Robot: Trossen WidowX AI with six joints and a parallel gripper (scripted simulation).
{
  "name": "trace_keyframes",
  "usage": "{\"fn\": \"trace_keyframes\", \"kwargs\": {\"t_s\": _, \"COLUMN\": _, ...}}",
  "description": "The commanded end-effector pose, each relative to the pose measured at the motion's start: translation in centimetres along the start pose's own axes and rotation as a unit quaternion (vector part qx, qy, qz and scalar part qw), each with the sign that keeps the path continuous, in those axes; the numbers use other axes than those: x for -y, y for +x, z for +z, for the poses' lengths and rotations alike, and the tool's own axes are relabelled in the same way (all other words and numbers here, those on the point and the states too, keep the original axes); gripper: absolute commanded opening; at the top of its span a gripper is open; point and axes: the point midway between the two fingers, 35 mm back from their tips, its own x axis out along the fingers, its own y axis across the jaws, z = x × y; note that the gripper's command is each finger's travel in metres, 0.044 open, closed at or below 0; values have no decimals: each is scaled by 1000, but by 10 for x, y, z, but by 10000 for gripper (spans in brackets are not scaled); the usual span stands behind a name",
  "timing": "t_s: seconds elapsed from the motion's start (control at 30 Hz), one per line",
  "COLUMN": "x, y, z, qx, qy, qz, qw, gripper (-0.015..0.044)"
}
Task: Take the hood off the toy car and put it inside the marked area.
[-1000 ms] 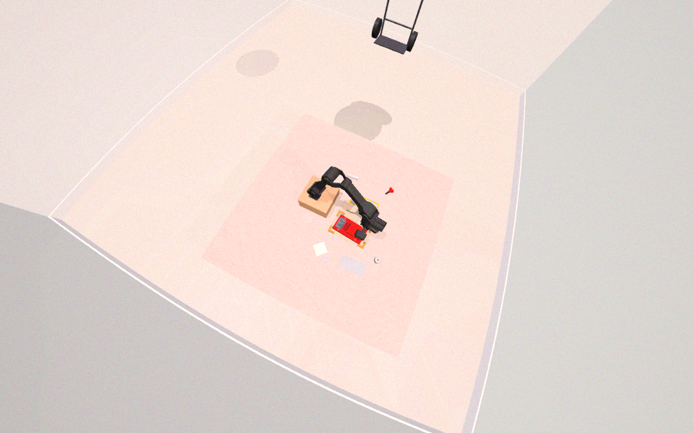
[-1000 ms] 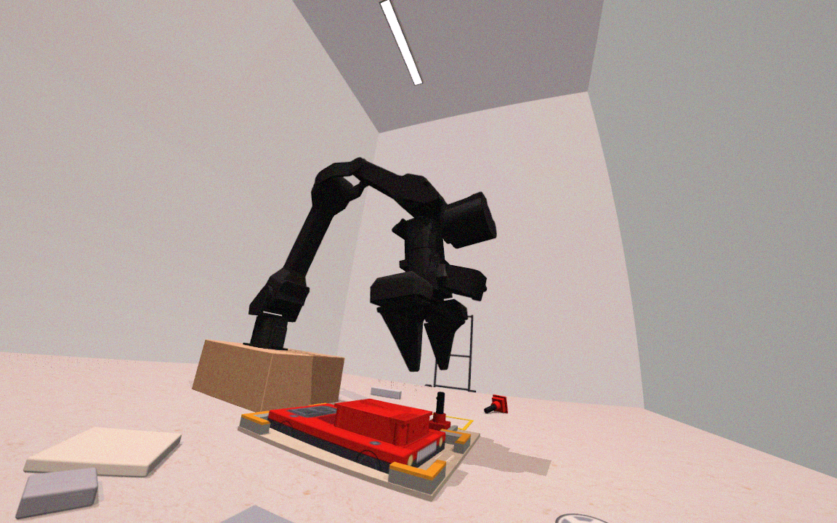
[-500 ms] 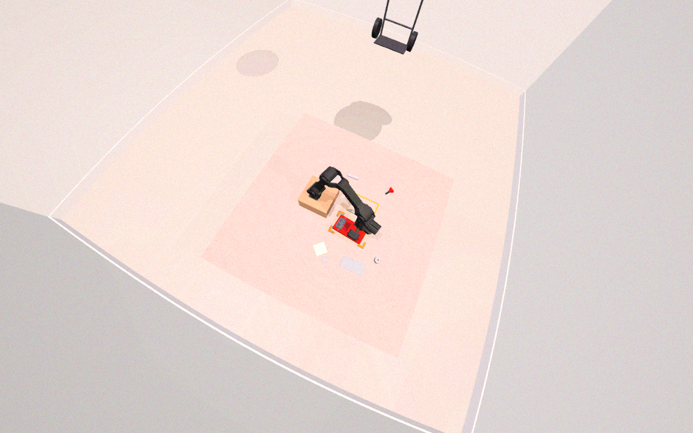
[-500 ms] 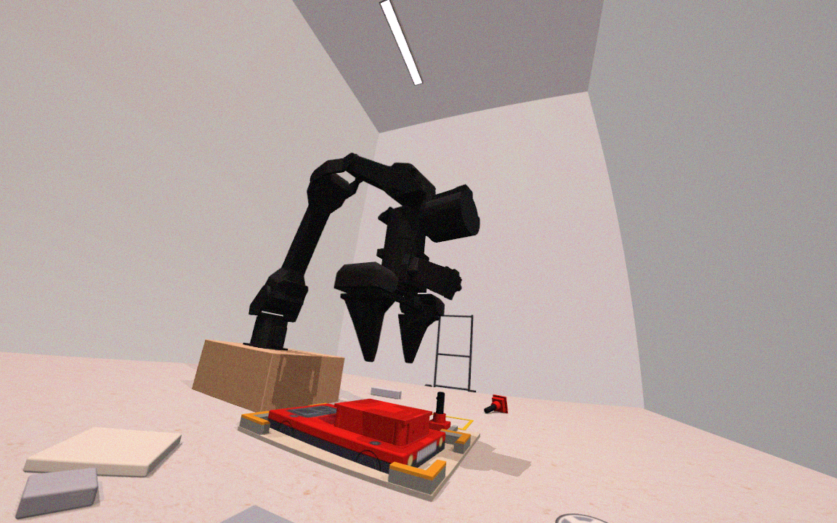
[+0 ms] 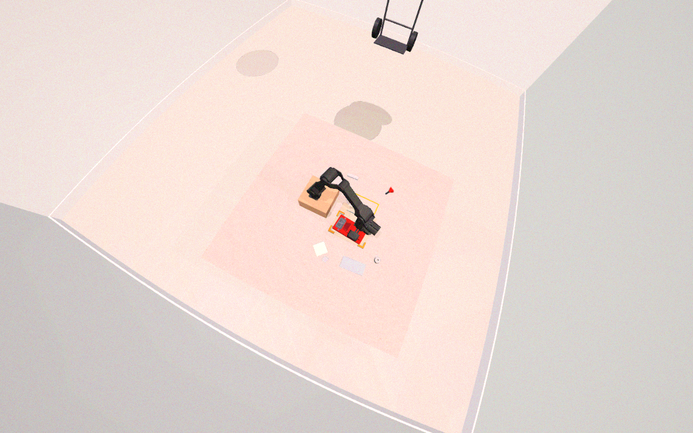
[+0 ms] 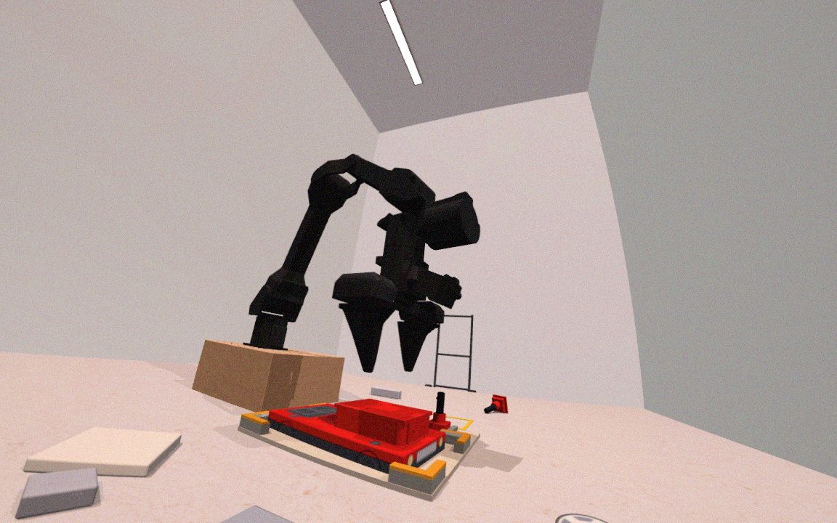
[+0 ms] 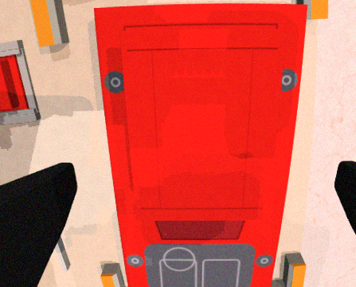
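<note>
I cannot make out the hood as a separate piece. My gripper (image 6: pixel 387 369) (image 7: pixel 205 175) (image 5: pixel 362 231) is open and empty. It hangs straight above the car, pointing down, with one finger past each side and touching nothing. The marked area is a yellow outlined rectangle (image 5: pixel 375 203) (image 6: pixel 467 423) on the floor just beyond the car.
The arm stands on a brown box (image 6: pixel 265 380) (image 5: pixel 316 203). A small red block with a black peg (image 6: pixel 437 416) (image 7: pixel 5 85) sits beside the car. A beige tile (image 6: pixel 106 448), a grey block (image 6: pixel 57 491), a grey plate (image 5: pixel 352 264), a white disc (image 5: pixel 376 260) and a red tool (image 6: pixel 496 404) lie around.
</note>
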Motion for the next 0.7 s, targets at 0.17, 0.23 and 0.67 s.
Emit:
{"fn": "trace_keyframes", "kwargs": {"t_s": 0.17, "x": 1, "y": 9, "z": -2, "qx": -3, "qy": -1, "qz": -2, "qw": 1000, "gripper": 440}}
{"fn": "trace_keyframes", "kwargs": {"t_s": 0.23, "x": 1, "y": 11, "z": -2, "qx": -3, "qy": -1, "qz": -2, "qw": 1000, "gripper": 440}}
{"fn": "trace_keyframes", "kwargs": {"t_s": 0.67, "x": 1, "y": 22, "z": -2, "qx": -3, "qy": -1, "qz": -2, "qw": 1000, "gripper": 440}}
